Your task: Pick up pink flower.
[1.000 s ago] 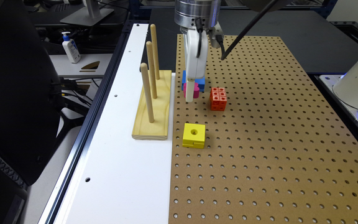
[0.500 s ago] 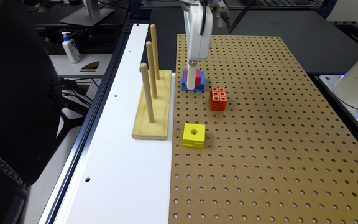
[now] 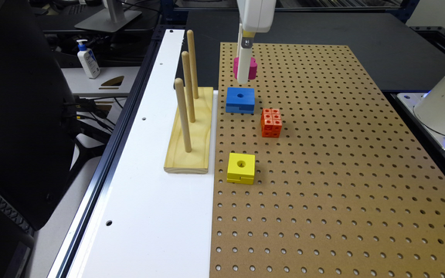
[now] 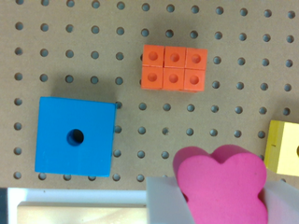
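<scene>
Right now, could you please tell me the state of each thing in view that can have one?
pink flower: lifted off the board, held in the gripper
gripper: shut on the pink flower
blue block: flat on the pegboard, hole up, nothing on it
orange studded cube: resting on the pegboard, untouched
yellow block: flat on the pegboard, hole up
peg stand: three pegs upright, all bare
</scene>
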